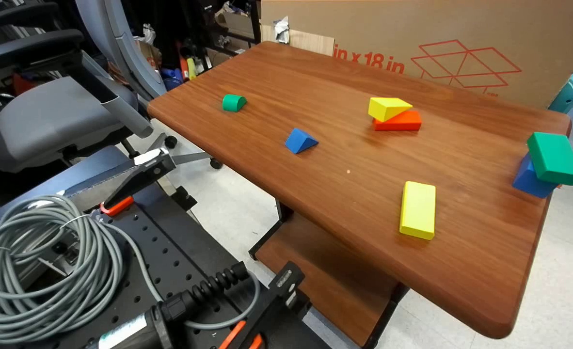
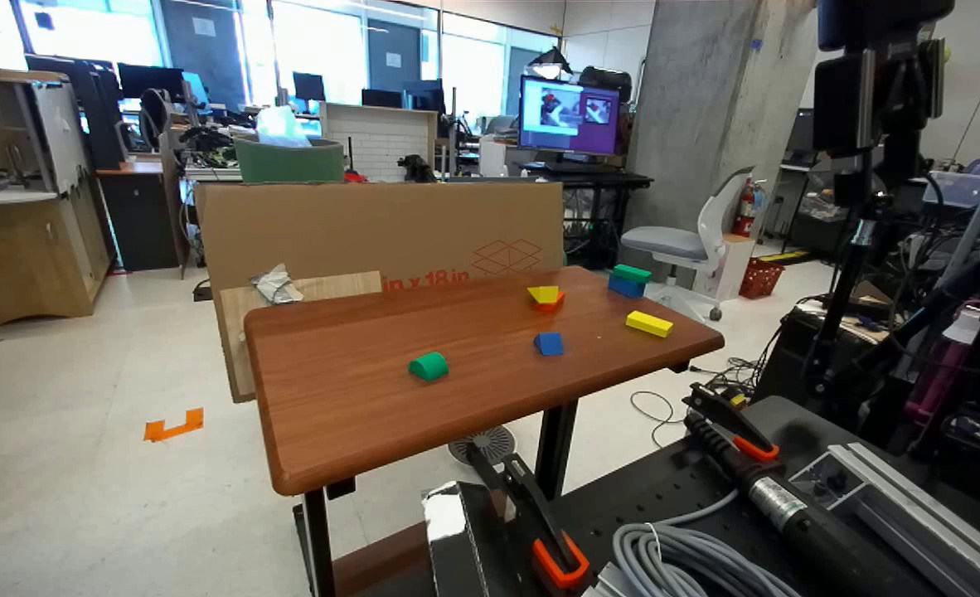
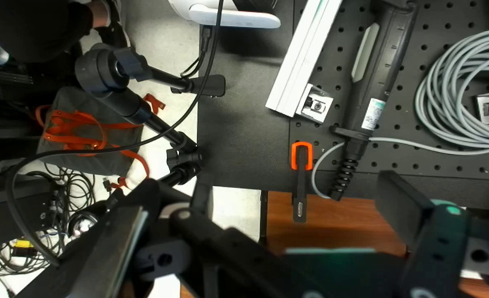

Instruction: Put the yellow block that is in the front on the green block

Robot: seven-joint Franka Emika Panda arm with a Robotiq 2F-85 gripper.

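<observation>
The yellow rectangular block (image 1: 417, 210) lies flat on the brown table (image 1: 277, 87), apart from the chunky green block (image 1: 556, 157), and that one sits on a blue block (image 1: 530, 178) beside the table's edge! A yellow wedge (image 1: 386, 109) rides a red-orange piece (image 1: 405, 123), and in the wrist view, look, the gripper (image 3: 299, 192) has its fingers (image 3: 403, 207) spread wide

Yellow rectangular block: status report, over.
Hand open, empty. Yellow rectangular block lying on brown wood-grain tabletop, apart from square teal-green block. No obstruction visible between them.
</observation>
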